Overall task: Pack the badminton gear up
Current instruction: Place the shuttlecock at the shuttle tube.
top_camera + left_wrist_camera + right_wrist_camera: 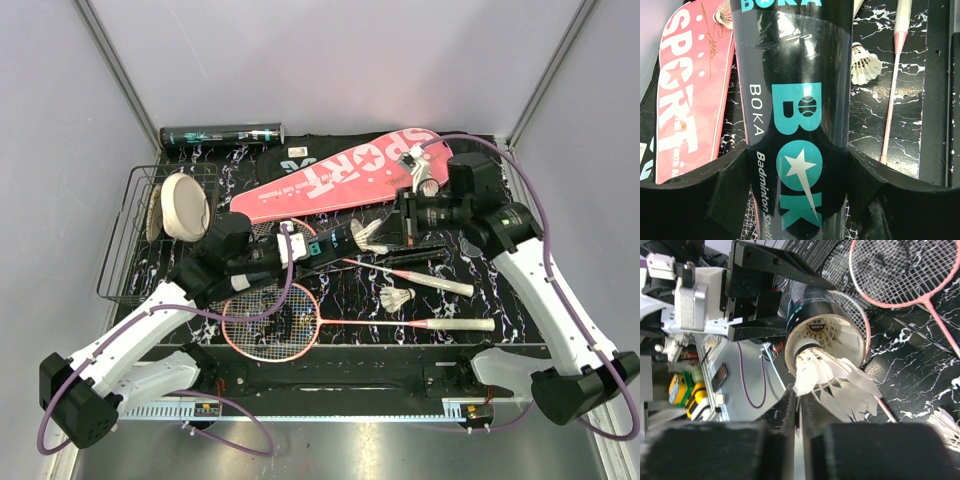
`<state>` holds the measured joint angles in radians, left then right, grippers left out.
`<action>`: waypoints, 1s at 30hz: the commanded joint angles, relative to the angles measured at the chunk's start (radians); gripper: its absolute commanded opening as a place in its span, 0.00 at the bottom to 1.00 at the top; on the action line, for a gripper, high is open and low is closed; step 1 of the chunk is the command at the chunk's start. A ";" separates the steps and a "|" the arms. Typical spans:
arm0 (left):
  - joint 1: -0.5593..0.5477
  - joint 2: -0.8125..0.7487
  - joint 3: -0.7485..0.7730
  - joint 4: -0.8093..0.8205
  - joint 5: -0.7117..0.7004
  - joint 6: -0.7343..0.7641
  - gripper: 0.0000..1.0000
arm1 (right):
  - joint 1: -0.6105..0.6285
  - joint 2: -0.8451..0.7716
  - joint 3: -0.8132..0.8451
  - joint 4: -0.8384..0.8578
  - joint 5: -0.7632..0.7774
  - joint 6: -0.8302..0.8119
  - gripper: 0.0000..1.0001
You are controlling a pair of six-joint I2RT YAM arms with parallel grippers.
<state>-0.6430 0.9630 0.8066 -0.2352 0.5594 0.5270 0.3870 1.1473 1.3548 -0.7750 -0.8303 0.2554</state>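
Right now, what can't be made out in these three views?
1. Inside of the tube, right wrist view: the shuttlecock at its mouth blocks it, so how many are inside is unknown.
2. Black bag, top view: mostly covered by the pink case.
3. Head of one racket, top view: largely hidden under the left arm and the tube.

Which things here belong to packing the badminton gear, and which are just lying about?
Gear: BOKA tube, second tube, shuttlecock at tube mouth, two loose shuttlecocks, four rackets, pink SPORT case, black bag.
Lying about: wire basket, cream disc.
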 commanded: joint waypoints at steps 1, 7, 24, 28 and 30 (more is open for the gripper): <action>-0.007 -0.026 0.008 0.066 0.043 0.031 0.00 | 0.052 0.045 0.023 0.112 -0.067 0.083 0.32; -0.012 -0.017 0.005 0.076 0.037 0.024 0.00 | 0.070 0.055 -0.085 0.445 -0.155 0.350 0.80; -0.027 0.008 0.016 0.105 -0.182 -0.114 0.00 | -0.211 -0.058 -0.172 0.643 0.151 0.505 0.96; -0.026 0.042 0.049 0.071 -0.245 -0.133 0.00 | -0.272 -0.051 -0.198 0.663 0.267 0.513 0.97; -0.026 0.040 0.054 0.077 -0.248 -0.137 0.00 | -0.273 -0.015 -0.181 0.588 0.396 0.489 0.96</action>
<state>-0.6666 1.0019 0.8017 -0.2184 0.3733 0.4156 0.1127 1.0851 1.1736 -0.1799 -0.6273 0.7494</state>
